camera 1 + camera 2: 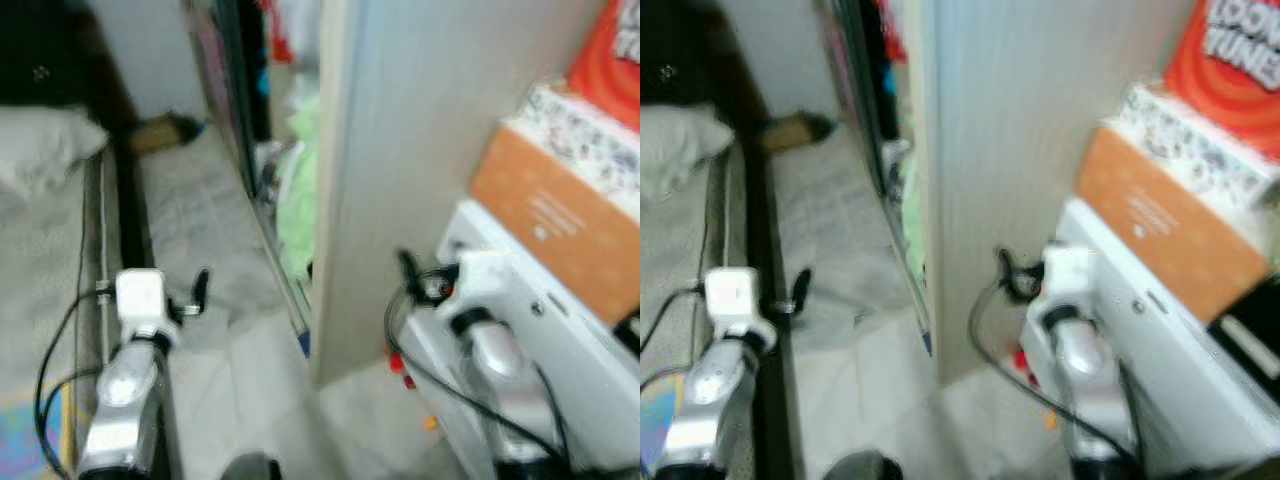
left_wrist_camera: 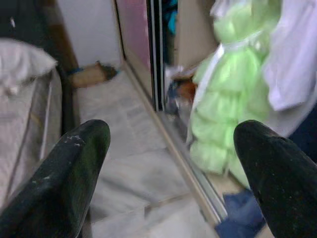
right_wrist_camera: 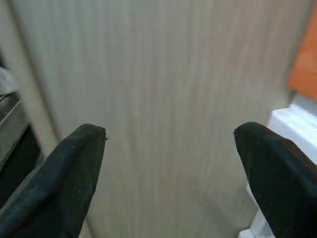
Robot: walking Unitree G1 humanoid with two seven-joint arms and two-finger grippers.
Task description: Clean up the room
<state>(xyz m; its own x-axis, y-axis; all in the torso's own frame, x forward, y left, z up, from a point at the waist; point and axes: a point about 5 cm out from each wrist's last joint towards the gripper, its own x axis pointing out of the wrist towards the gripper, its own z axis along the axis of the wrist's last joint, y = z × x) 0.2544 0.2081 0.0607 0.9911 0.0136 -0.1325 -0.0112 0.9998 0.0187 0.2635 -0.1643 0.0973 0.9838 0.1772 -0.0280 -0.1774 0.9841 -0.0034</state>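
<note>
Both our grippers, left gripper point(image 2: 171, 163) and right gripper point(image 3: 168, 168), are spread apart and empty. We should steer toward the green clothes point(image 2: 228, 99) ahead of the left gripper, clearing the wardrobe panel point(image 3: 163, 89).

Both arms are silver metal tubes with white box-shaped wrists and thin black cables. Each end effector, left point(image 2: 168, 163) and right point(image 3: 168, 163), has two long black fingers.
</note>
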